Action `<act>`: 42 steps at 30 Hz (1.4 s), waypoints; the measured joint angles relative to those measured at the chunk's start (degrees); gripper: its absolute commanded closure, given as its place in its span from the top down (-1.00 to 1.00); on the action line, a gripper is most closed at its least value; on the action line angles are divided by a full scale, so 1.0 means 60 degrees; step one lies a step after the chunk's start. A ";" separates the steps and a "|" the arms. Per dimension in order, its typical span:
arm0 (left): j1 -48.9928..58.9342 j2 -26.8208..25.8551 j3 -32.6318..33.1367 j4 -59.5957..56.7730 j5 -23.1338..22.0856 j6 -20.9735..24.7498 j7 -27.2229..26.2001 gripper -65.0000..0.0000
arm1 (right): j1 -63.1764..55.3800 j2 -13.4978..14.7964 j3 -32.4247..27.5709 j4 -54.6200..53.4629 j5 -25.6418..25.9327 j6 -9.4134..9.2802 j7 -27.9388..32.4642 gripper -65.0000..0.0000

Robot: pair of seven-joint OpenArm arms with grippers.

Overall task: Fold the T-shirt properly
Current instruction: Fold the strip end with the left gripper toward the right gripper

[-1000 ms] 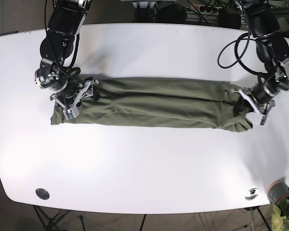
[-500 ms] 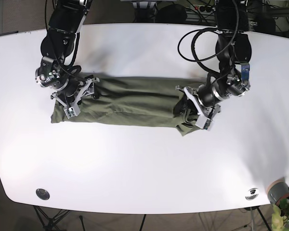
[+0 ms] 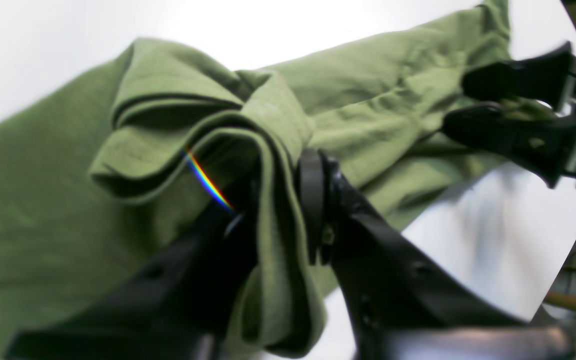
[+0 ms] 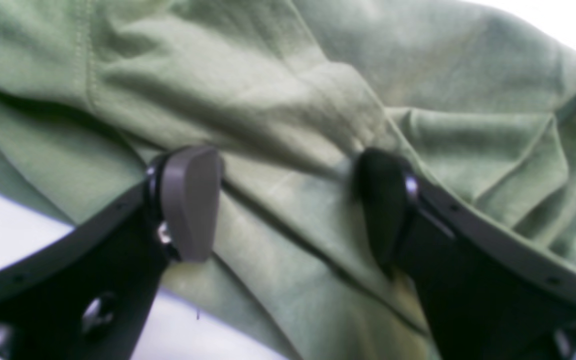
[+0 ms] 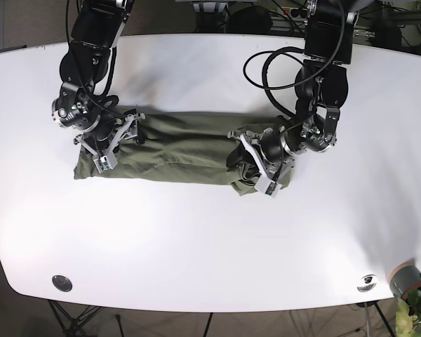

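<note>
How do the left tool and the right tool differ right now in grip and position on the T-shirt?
The left tool is shut on a bunched fold of the T-shirt, carried over its middle; the right tool is open, jaws spread, resting at the far end. Both touch the shirt.

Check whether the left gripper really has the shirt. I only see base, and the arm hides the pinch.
Observer: Yes. Left wrist shows the left gripper shut on a bunched fold of the shirt, with cloth pinched between its fingers.
Operator: How many layers?
Observer: More than one. A fold wraps over the pinch, but I cannot tell the exact count.
Operator: Right gripper?
Observer: Right wrist shows the right gripper open, its fingers spread over the shirt with nothing pinched.
</note>
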 measured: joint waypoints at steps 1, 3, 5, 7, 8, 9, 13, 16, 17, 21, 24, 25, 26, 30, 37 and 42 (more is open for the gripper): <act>-0.0022 -0.0004 0.0106 -0.0058 0.0007 0.0109 0.0040 -0.38 | 0.0000 0.0004 0.0000 0.0000 -0.0004 0.0000 -0.0007 0.30; -0.0127 -0.0011 0.0433 -0.0135 0.0036 0.0328 0.0164 -0.18 | -0.0004 0.0000 -0.0011 0.0004 -0.0004 0.0000 -0.0004 0.30; -0.0306 -0.0058 0.0907 -0.0135 0.0018 0.0386 0.0164 -0.05 | 0.0004 0.0000 -0.0011 0.0000 -0.0007 0.0000 -0.0007 0.30; -0.0433 -0.0047 0.1290 -0.0102 0.0004 0.0393 0.0018 -0.02 | 0.0004 0.0000 -0.0011 0.0000 -0.0007 0.0000 -0.0007 0.30; -0.0484 -0.0047 0.1519 -0.0091 -0.0029 0.0397 0.0015 -0.02 | 0.0011 0.0000 -0.0011 0.0000 -0.0004 0.0000 -0.0029 0.30; -0.0543 -0.0047 0.1749 -0.0058 -0.0029 0.0390 0.0062 -0.01 | 0.0036 0.0000 -0.0011 0.0000 -0.0004 0.0000 -0.0095 0.30; -0.0732 -0.0069 0.2674 0.0528 0.0798 0.0390 0.0102 0.00 | 0.0106 -0.0004 -0.0011 0.0004 0.0025 0.0000 -0.0273 0.30; -0.0838 -0.0073 0.3202 0.1217 0.1807 0.0412 0.0036 0.00 | 0.0193 -0.0004 -0.0004 0.0000 0.0022 0.0004 -0.0484 0.30; -0.0834 -0.0047 0.3279 0.1424 0.2000 0.0401 0.0025 0.00 | 0.0204 -0.0004 -0.0004 0.0000 0.0015 0.0004 -0.0506 0.30; -0.0776 0.0033 0.2878 0.1741 0.2280 0.0266 0.0033 -0.02 | 0.0215 -0.0015 0.0036 0.0131 0.0211 0.0018 -0.0667 0.30; -0.0641 0.0007 0.1840 0.1741 0.2361 0.0248 0.0011 -0.02 | 0.0211 -0.0069 0.0426 0.0568 0.0761 0.0025 -0.1311 0.30; -0.0565 -0.0044 0.1384 0.1741 0.2437 0.0339 0.0018 -0.02 | 0.0244 -0.0047 0.0583 0.0714 0.0984 0.0025 -0.1464 0.30; -0.0477 -0.0036 0.0987 0.1738 0.2448 0.0306 0.0029 -0.02 | 0.0291 -0.0044 0.0721 0.0827 0.1147 0.0018 -0.1705 0.30; 0.0011 -0.0018 -0.0714 0.1727 0.2594 0.0335 -0.0058 -0.02 | 0.0725 -0.0004 0.1534 0.1213 0.1938 -0.0025 -0.2506 0.33; 0.0426 0.0233 -0.2120 0.0962 0.2495 -0.1537 -0.0495 -0.26 | 0.1311 -0.0015 0.3523 0.1279 0.2779 -0.0007 -0.3606 0.33; 0.0488 0.0171 -0.2987 0.0022 0.2597 -0.2339 -0.0484 -0.71 | 0.1628 0.0193 0.4761 0.0885 0.2739 -0.0047 -0.4266 0.33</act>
